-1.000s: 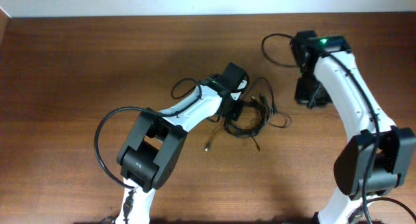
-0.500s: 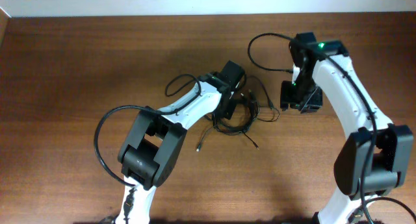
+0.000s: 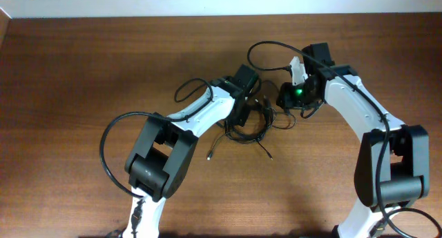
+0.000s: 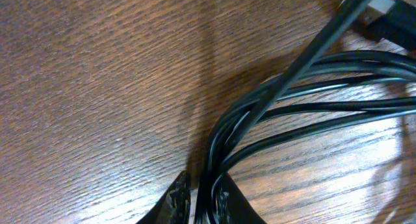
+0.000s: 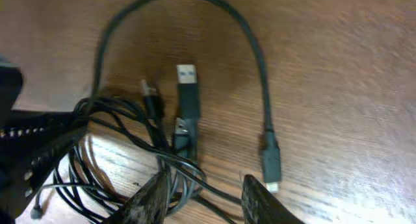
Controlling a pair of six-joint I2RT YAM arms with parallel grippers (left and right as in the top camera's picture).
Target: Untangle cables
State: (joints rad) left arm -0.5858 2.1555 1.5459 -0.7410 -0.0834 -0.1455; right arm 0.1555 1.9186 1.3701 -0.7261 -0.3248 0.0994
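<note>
The cables (image 3: 254, 132) are a tangle of thin black cords in the middle of the wooden table, with loose plug ends (image 3: 209, 155) trailing toward the front. My left gripper (image 3: 242, 116) sits on the tangle's left side. In the left wrist view it (image 4: 205, 197) is just starting to open around a bundle of cords (image 4: 286, 110). My right gripper (image 3: 284, 100) is at the tangle's right edge. In the right wrist view it (image 5: 203, 193) is open, low over the table, with a few cord strands (image 5: 188, 169) lying between its fingers. A USB plug (image 5: 187, 78) and a small plug (image 5: 271, 160) lie just ahead.
Thicker arm cables loop out beside each wrist, one at the left (image 3: 184, 91) and one at the right (image 3: 266, 47). The table's far edge meets a pale wall (image 3: 207, 2). Both arm bases stand at the front edge.
My right arm has swung left and down from the far right until its gripper is at the tangle. The left gripper pulled the tangle slightly left, then held still.
</note>
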